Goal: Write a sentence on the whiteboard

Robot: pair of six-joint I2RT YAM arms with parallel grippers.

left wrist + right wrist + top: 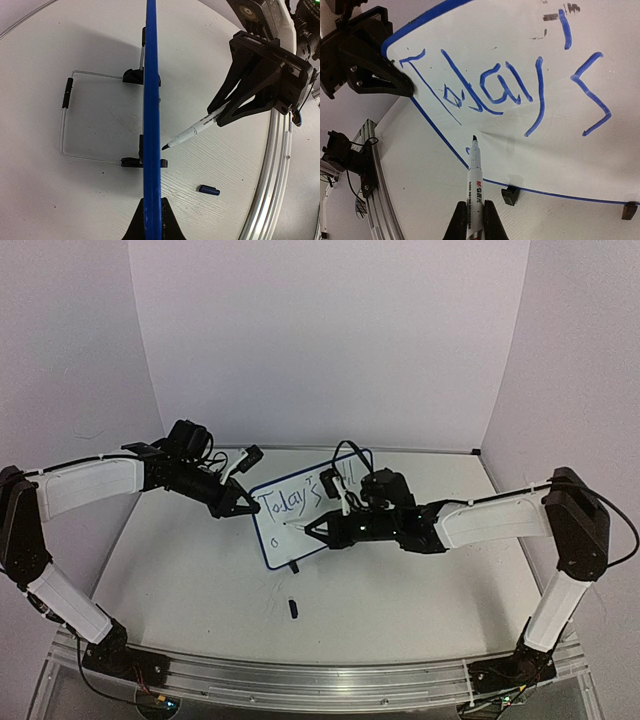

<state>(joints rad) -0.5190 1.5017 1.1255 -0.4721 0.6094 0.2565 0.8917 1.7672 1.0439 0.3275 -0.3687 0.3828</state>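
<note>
The whiteboard stands tilted on the table, blue-rimmed; in the left wrist view it shows edge-on. Of the sentence, "Today's" is written in blue along the top line, and a small mark sits lower left. My left gripper is shut on the board's left edge, jaws either side of the rim. My right gripper is shut on a white marker, uncapped. Its tip hovers close to the board's lower left; I cannot tell if it touches.
The marker's dark cap lies on the table in front of the board. Black clip feet and a wire stand prop the board. An aluminium rail runs along the near edge; walls close in behind and at both sides.
</note>
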